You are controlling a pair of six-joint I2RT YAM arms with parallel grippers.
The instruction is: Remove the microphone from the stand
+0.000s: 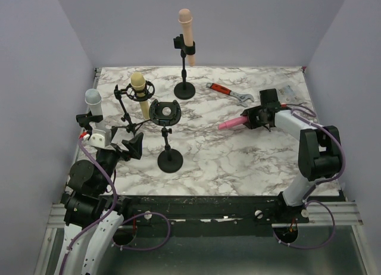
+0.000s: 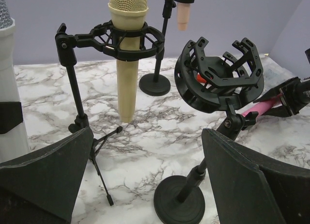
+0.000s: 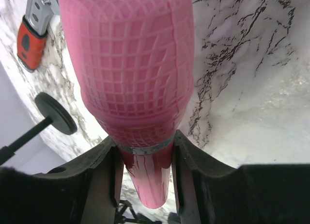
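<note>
Pink microphone (image 1: 231, 123) out of the stand, right of centre in top view, lying roughly level low over marble table (image 1: 250, 162); touching it or not, cannot tell. Gripped across the body by right gripper (image 1: 255, 116), jaws narrow and tight on it; mesh head filling upper half of right wrist view. Empty shock-mount stand (image 1: 166, 112) upright at centre, well apart from the mic. Left gripper (image 1: 132, 145) at lower left, jaws spread wide, holding nothing. Yellow mic (image 1: 139, 87) in own mount at upper left. Peach mic (image 1: 186, 26) clipped on stand at top centre. Wrench (image 1: 230, 92) flat at upper right.
</note>
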